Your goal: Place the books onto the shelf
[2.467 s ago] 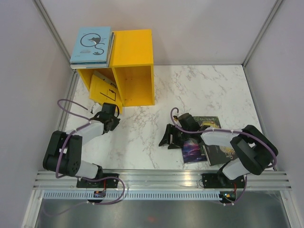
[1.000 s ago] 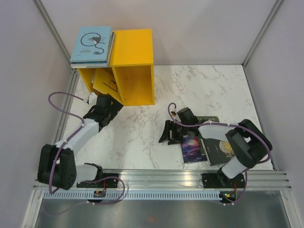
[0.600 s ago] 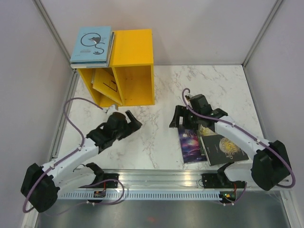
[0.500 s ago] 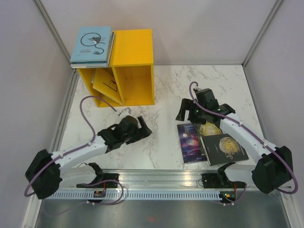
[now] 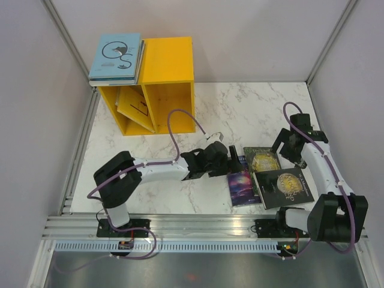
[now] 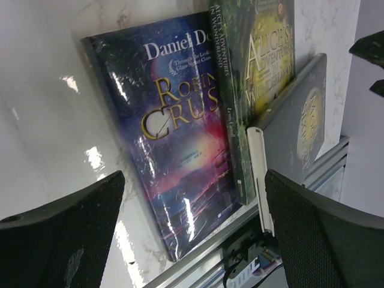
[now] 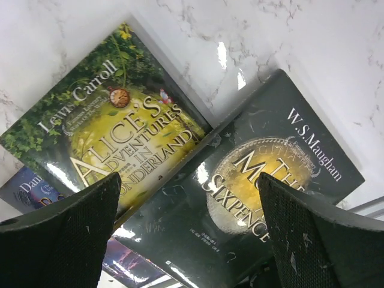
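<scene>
**Inspector:** Top view first. Where are the books?

**Assistant:** The shelf stands at the table's far left corner. A stack topped by the light blue book lies on its roof, over the left compartment. The yellow book leans tilted inside that compartment. Three more lie flat toward the near edge, right of centre: the purple galaxy book, the green book behind it, and the black-and-gold book to the right, all touching.

**Inspector:** The arms?

**Assistant:** The left gripper reaches across to the purple galaxy book's far left corner. The right gripper hangs near the right edge, just beside the green book.

**Inspector:** Left wrist view?

**Assistant:** The fingers are spread wide and hold nothing. The purple galaxy book fills the gap between them. The green book overlaps its long edge, with the black-and-gold book beyond.

**Inspector:** Right wrist view?

**Assistant:** The jaws are also wide apart and empty. The green book and the black-and-gold book lie below them, meeting at an angle. A corner of the purple galaxy book shows under the green one. Of the first two, the black-and-gold one lies on top.
</scene>
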